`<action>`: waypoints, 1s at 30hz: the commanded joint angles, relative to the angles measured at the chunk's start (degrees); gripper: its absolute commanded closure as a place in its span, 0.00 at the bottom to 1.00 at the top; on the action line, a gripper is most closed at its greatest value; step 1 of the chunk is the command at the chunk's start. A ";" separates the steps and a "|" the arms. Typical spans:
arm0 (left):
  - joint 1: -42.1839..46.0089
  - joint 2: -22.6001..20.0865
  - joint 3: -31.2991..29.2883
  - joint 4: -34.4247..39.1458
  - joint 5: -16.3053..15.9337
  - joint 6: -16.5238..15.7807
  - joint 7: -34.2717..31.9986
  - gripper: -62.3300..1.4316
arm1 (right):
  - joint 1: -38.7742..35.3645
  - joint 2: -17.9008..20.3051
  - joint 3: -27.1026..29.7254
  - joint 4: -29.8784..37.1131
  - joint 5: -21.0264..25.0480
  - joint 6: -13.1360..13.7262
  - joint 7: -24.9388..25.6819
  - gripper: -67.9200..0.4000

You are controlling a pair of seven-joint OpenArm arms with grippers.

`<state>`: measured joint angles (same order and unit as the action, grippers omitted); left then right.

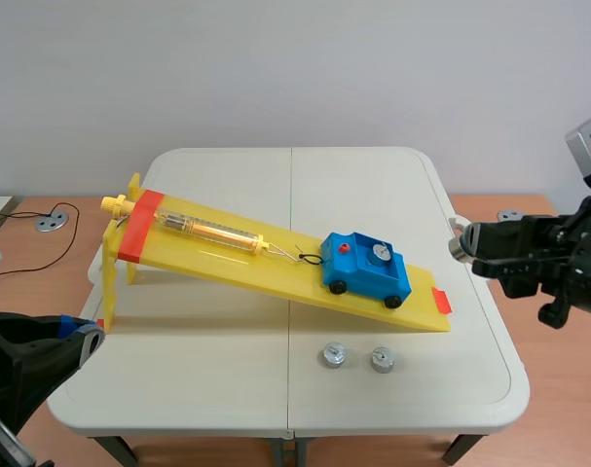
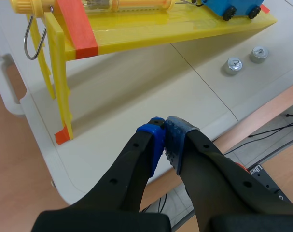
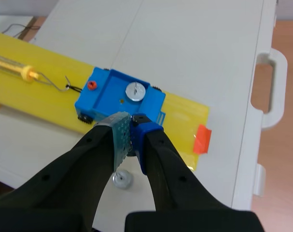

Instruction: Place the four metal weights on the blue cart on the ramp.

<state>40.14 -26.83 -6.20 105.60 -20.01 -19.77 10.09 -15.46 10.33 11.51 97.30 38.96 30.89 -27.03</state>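
The blue cart [image 1: 365,269] stands low on the yellow ramp [image 1: 227,255], hooked to a spring scale [image 1: 209,230]. One metal weight [image 1: 380,253] sits in the cart [image 3: 107,99], where the right wrist view also shows this weight [image 3: 135,91]. Two more weights [image 1: 333,355] [image 1: 382,360] lie on the table in front of the ramp. My right gripper [image 1: 461,242] [image 3: 132,121] hangs high over the table's right edge, shut, with nothing visible between its fingers. My left gripper [image 1: 86,336] [image 2: 164,123] is shut on nothing off the table's front left corner.
The ramp's raised end rests on yellow legs [image 2: 59,82] at the table's left. A table handle [image 3: 272,87] sticks out at the right edge. Cables and floor sockets [image 1: 50,222] lie beyond the table on the left. One table weight [image 3: 121,180] shows under my right fingers.
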 commanded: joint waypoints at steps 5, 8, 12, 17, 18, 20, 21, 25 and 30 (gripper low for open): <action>-0.33 0.44 -0.90 4.11 -4.22 -1.42 -5.55 0.93 | 11.04 -2.12 -2.12 -3.41 3.26 1.90 6.95 0.98; -0.33 0.44 -0.90 4.11 -4.22 -1.42 -5.55 0.93 | 13.84 -2.75 -3.08 -6.99 3.02 1.95 6.91 0.98; -0.33 0.44 -0.90 4.11 -4.22 -1.42 -5.55 0.93 | 17.57 -3.61 -5.33 -12.02 2.40 1.95 6.93 0.98; -0.33 0.44 -0.90 4.11 -4.22 -1.42 -5.55 0.93 | 21.49 -4.61 -8.28 -17.05 0.85 1.92 7.02 0.98; -0.33 0.44 -0.90 4.11 -4.22 -1.42 -5.55 0.93 | 22.10 -4.90 -8.59 -17.73 0.11 1.92 7.21 0.98; -0.33 0.44 -0.90 4.11 -4.22 -1.42 -5.55 0.93 | 22.93 -5.44 -8.85 -18.78 -0.42 1.90 7.50 0.98; -0.33 0.44 -0.90 4.11 -4.22 -1.42 -5.55 0.93 | 23.26 -5.62 -8.96 -19.17 -0.63 1.88 7.76 0.98; -0.33 0.44 -0.90 4.11 -4.22 -1.42 -5.55 0.93 | 23.96 -6.64 -8.96 -20.48 -1.86 1.64 8.09 0.98; -0.33 0.44 -0.90 4.11 -4.22 -1.42 -5.55 0.93 | 24.02 -7.17 -8.96 -21.84 -2.99 0.48 8.26 0.98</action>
<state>40.14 -26.83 -6.20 105.60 -20.01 -19.77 10.07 2.83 2.83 1.85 72.18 31.51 30.63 -27.09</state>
